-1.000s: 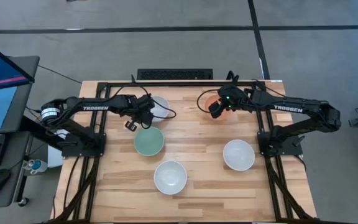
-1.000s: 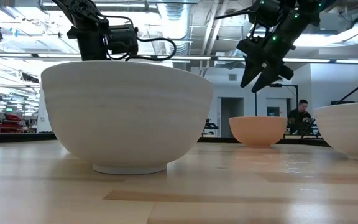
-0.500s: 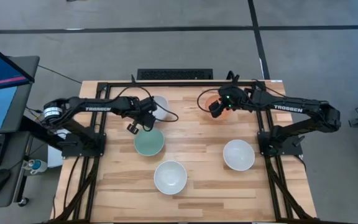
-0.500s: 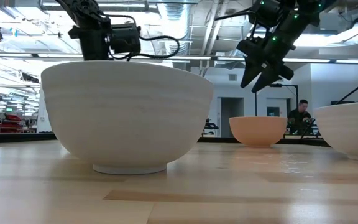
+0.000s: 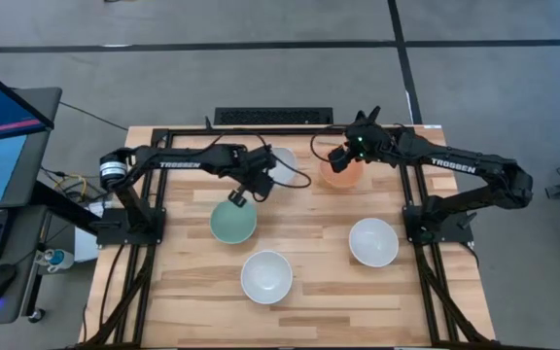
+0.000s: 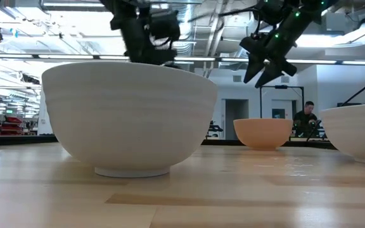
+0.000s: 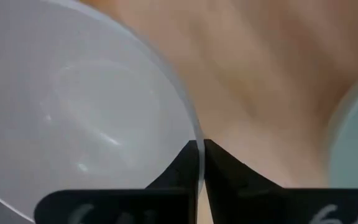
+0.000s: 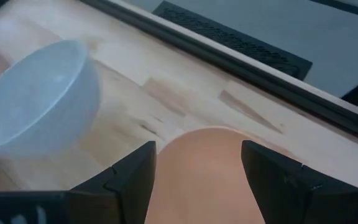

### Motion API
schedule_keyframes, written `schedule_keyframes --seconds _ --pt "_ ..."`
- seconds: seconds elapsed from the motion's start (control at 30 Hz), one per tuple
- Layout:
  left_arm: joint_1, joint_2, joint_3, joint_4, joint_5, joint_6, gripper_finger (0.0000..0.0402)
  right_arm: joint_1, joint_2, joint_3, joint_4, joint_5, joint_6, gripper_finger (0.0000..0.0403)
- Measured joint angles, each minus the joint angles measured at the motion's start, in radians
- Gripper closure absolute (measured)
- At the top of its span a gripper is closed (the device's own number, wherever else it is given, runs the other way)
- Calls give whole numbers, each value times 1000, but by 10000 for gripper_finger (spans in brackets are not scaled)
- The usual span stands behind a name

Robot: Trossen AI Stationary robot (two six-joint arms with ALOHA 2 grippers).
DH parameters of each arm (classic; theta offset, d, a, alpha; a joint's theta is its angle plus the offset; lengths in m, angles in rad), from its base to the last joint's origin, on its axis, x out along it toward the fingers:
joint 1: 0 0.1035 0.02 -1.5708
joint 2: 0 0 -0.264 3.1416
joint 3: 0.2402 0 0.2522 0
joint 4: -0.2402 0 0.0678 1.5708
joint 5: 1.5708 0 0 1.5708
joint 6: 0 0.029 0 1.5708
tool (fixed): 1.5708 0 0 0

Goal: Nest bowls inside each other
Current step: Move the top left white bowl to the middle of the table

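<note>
With left gripper (image 7: 198, 163) fingers pinching the white bowl (image 7: 73, 112) rim, centre over orange bowl before release; right gripper (image 8: 197, 163) fingers wide above orange bowl (image 8: 201, 174).

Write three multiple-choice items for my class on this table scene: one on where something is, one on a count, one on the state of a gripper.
1. Where is the left gripper?
A. On the rim of the white bowl at the back of the table
B. Inside the green bowl
C. Over the front white bowl

2. How many bowls are on the table?
A. Three
B. Four
C. Five

3. How is the right gripper?
A. Shut on the orange bowl
B. Open above the orange bowl
C. Resting flat on the table

Answers:
1 A: the left gripper pinches the rim of the back white bowl, beside the green bowl.
2 C: the high view shows three white bowls, including the front one and the right one, plus one green and one orange.
3 B: the right gripper has its fingers spread, with the orange bowl between and below them.
</note>
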Motion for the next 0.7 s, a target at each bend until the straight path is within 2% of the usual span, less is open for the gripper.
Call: schedule_keyframes --seconds 0.1,0.2,0.33,0.47,0.7 --pt "-34 44 71 -41 32 -21 401 -36 0 0 -4 0 -1 143" --pt "-72 102 90 -103 25 -44 401 -65 0 0 -7 -1 0 143" --pt "-131 148 97 -128 -69 -42 401 -90 0 0 -30 -28 -1 143" --pt "-166 150 107 -127 -54 -74 401 -95 0 0 -38 -31 -1 143" --pt "-187 149 188 -217 -54 -138 401 -111 2 0 -35 -53 -25 143"
